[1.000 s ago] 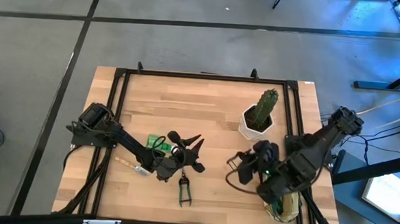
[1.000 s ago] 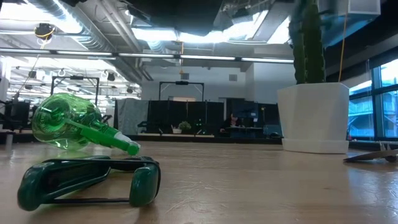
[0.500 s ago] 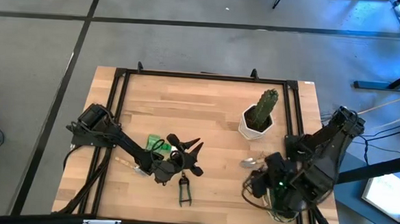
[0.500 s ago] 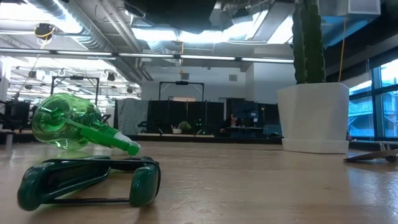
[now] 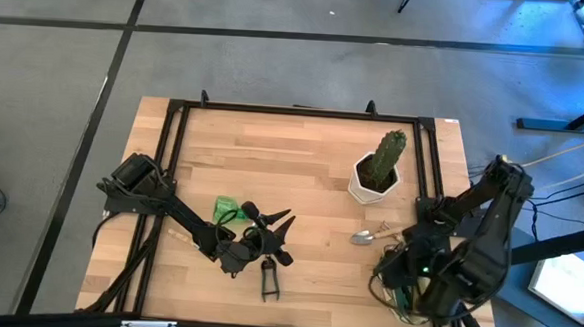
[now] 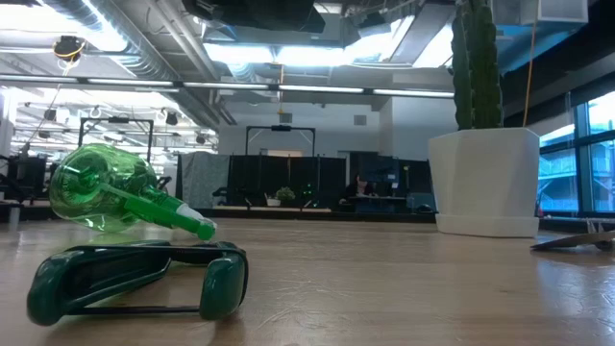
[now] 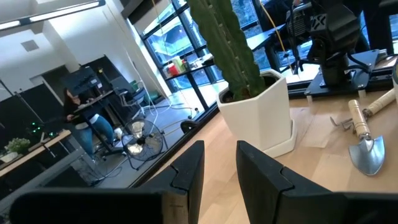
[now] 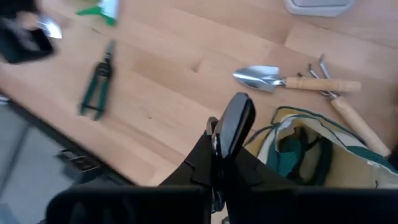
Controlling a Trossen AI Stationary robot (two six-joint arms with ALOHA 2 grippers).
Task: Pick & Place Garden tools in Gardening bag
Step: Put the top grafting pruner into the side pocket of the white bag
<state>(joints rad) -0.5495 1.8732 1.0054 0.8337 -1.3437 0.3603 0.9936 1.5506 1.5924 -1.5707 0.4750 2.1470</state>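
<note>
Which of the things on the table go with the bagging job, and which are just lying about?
Job: green spray bottle; pruning shears; silver trowel; wooden-handled pronged tool; gardening bag, beside the shut right gripper; open left gripper, near the shears.
Lying about: cactus in white pot.

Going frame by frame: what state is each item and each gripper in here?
spray bottle: lying on its side on the table
shears: lying flat, untouched
trowel: lying on the table, outside the bag
gardening bag: mouth open
cactus pot: upright
left gripper: fingers slightly apart, empty
right gripper: fingers shut, by the bag's mouth
</note>
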